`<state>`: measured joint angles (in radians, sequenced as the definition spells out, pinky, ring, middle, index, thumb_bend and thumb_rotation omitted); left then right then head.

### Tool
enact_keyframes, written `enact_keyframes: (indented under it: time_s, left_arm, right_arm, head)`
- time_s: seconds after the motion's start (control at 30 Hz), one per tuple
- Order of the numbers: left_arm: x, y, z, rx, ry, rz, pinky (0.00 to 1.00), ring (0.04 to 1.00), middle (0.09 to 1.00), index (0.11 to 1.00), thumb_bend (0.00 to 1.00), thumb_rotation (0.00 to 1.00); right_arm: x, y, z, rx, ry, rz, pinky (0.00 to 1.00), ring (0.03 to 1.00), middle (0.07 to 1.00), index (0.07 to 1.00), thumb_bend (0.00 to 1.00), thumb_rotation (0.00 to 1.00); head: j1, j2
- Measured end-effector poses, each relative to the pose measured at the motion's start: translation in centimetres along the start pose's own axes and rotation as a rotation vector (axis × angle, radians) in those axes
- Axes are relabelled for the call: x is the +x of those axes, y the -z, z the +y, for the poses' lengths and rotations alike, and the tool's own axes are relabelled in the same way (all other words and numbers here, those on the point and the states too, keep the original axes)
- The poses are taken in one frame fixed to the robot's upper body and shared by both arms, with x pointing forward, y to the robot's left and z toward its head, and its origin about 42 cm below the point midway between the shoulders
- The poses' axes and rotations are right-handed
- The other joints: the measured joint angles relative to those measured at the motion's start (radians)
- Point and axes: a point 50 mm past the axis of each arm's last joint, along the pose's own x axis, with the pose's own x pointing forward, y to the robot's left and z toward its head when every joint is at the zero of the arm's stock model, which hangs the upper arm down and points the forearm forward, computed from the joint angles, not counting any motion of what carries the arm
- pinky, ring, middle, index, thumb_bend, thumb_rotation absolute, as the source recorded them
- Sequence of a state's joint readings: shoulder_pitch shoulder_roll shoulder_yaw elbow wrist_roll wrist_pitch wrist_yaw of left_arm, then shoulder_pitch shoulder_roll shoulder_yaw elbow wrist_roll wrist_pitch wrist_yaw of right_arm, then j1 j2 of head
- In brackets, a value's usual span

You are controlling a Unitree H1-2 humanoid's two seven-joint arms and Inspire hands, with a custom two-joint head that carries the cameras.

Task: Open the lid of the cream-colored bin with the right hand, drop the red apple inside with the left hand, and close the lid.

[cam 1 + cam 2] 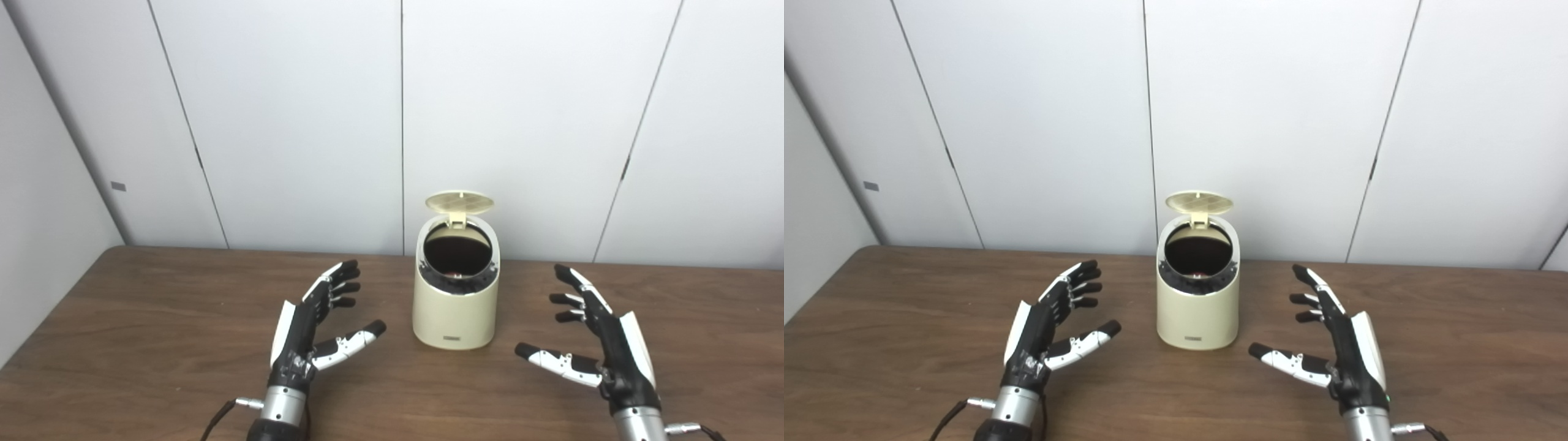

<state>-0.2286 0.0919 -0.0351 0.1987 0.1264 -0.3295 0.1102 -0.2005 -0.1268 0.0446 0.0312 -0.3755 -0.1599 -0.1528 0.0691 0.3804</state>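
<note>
With the lid [459,203] standing up and a red glint of apple [454,273] inside the bin [454,306], I'd press it shut gently using my right hand [603,343], both hands' fingers released, left hand [312,324] idle.

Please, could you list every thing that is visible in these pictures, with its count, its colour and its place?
Round plastic bin: one, cream-coloured, centre of table, between the hands.
Round hinged lid: one, cream-coloured, standing open at the bin's back edge.
Small red thing: one, a glimpse low inside the dark bin; probably the apple.
Wooden table: one, dark brown.
Wall panels: several, white, behind the table.
Left hand: one, black and white, open, left of bin.
Right hand: one, black and white, open, right of bin.
</note>
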Motion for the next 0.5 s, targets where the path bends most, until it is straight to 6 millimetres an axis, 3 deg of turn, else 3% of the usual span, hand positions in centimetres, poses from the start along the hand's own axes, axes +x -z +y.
enact_keyframes:
  time_s: [0.13, 0.27, 0.33, 0.5]
  left_arm:
    - [0.2, 0.3, 0.0, 0.001, -0.010, 0.008, 0.71, 0.781, 0.816, 0.842, 0.76, 0.18]
    - [0.6, 0.6, -0.2, 0.003, -0.011, 0.011, 0.69, 0.775, 0.808, 0.837, 0.76, 0.18]
    - [0.7, 0.6, -0.3, 0.002, -0.008, 0.000, 0.67, 0.774, 0.806, 0.835, 0.75, 0.14]
    - [1.5, 0.9, -0.6, 0.009, 0.002, -0.007, 0.67, 0.767, 0.805, 0.827, 0.74, 0.12]
  right_arm:
    - [0.1, 0.3, -0.2, -0.012, -0.012, 0.002, 0.64, 0.763, 0.856, 0.854, 0.62, 0.36]
    - [1.6, -0.4, -0.9, -0.043, -0.041, -0.041, 0.64, 0.773, 0.857, 0.838, 0.60, 0.34]
    - [2.9, -1.3, -1.3, -0.065, -0.058, -0.087, 0.64, 0.779, 0.850, 0.825, 0.61, 0.33]
    - [7.2, -5.7, -2.0, -0.167, -0.107, -0.247, 0.66, 0.792, 0.847, 0.844, 0.60, 0.44]
  head:
    - [-0.008, -0.002]
    - [-0.017, -0.015]
    - [-0.023, -0.021]
    - [-0.046, -0.043]
